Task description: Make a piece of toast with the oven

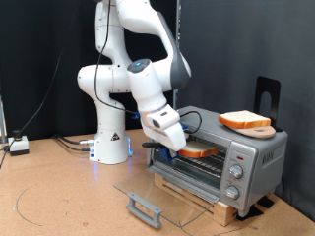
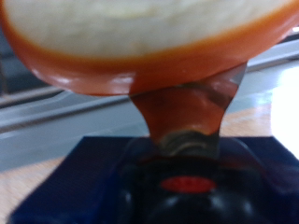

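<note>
- Wrist view: my gripper (image 2: 190,140) is squeezed on a spatula. Its black handle sits between my fingers.
- In the exterior view, my gripper (image 1: 175,145) holds the spatula with the toast (image 1: 197,150) on it right at the mouth of the oven (image 1: 246,157), over the wire rack (image 1: 197,167).
- The glass door (image 1: 162,192) is already open and lies flat.
- A second slice (image 1: 244,121) rests on a round wooden board (image 1: 258,130) on top.
- I think the toast is not set down yet, and the door is not closed.
</note>
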Tool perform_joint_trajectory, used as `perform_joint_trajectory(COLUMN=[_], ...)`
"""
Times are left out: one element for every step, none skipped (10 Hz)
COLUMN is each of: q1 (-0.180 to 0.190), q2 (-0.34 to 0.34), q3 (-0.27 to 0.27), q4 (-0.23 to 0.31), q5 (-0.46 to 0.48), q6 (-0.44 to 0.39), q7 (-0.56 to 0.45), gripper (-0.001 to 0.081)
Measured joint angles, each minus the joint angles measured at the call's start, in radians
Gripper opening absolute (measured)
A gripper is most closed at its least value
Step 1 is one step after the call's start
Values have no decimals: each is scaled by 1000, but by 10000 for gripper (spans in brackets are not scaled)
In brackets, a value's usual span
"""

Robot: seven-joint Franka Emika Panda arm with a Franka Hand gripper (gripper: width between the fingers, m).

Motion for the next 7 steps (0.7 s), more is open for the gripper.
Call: perform_joint_trajectory(q1=[0,-1,-3,-11,-19,-27,-36], q2=[-9,-17,-23,-29,-36,-43,-49], q3=[23,40,52,60,60,59,56], q4=[-6,-10,-13,-14,-15,-16,-16], q5=[-18,-43,-71,-97,-116,-128,-136], q6=[47,79,105,112,112,112,108], q7=[1,4,8,10,11,11,4], gripper=[396,396,396,396,396,396,396])
